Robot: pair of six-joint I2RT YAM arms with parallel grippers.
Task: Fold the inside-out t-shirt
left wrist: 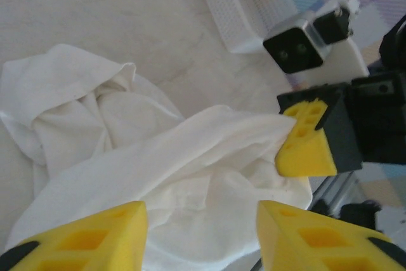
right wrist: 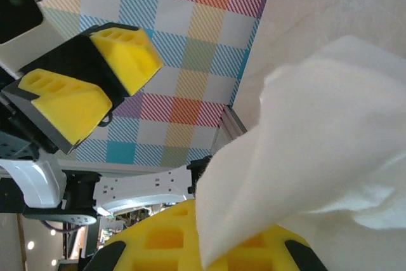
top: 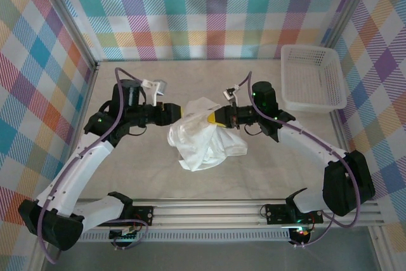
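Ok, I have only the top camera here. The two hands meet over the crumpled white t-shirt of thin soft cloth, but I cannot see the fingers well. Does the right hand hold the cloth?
Observer: Yes. The right hand is shut on a fold of the white t-shirt. In its wrist view the cloth comes out over its yellow finger.
Operator: And the left hand?
Observer: Open. The right wrist view shows the left hand with its fingers apart and no cloth between them.
Operator: Is the whole shirt lifted?
Observer: No. In the left wrist view one fold rises to the right hand, and the rest lies crumpled on the table.
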